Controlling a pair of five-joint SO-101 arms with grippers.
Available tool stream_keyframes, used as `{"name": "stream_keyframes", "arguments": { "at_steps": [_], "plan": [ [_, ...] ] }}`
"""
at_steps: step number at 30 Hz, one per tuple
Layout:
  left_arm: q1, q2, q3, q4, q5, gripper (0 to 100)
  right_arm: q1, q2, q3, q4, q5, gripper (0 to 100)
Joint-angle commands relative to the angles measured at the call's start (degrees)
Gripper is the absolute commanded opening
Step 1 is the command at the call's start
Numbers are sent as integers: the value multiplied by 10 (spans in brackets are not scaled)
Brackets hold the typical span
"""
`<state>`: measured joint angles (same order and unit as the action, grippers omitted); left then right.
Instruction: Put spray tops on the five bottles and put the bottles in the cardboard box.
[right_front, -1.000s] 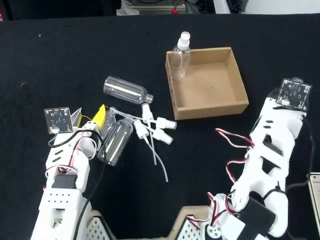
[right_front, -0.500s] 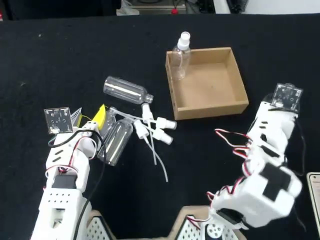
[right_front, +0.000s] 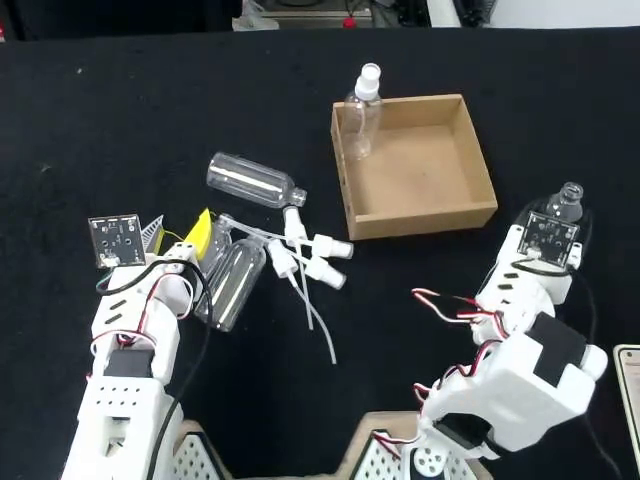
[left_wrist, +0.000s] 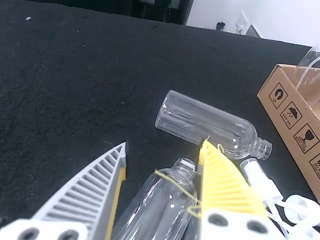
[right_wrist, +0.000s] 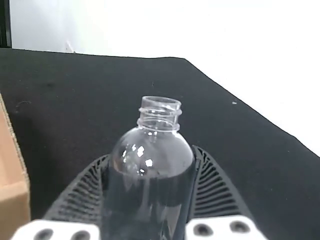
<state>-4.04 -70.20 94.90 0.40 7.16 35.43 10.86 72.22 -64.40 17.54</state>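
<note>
An uncapped clear plastic bottle (right_front: 570, 197) juts out ahead of the right arm (right_front: 525, 290). The brown cardboard box (right_front: 420, 218) sits near it.

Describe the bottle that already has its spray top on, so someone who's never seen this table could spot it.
Find the cardboard box on the black table. At its far left corner, seen from the high view, stands a clear bottle. It alone wears a white spray top; the bottles lying left of the box and the one in the right gripper have open necks.
</note>
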Motion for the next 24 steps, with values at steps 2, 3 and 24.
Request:
{"name": "stream_keyframes", "arguments": {
  "at_steps": [2, 3, 24],
  "plan": [
    [7, -8, -8, -16, -7, 230, 11, -1, 12, -5, 5, 106],
    [7, -8, -8, -16, -7, 230, 11, -1, 12, -5, 4, 140],
    [7, -8, -9, -16, -8, 230, 9, -299, 88, 220, 1, 234]
  ]
}}
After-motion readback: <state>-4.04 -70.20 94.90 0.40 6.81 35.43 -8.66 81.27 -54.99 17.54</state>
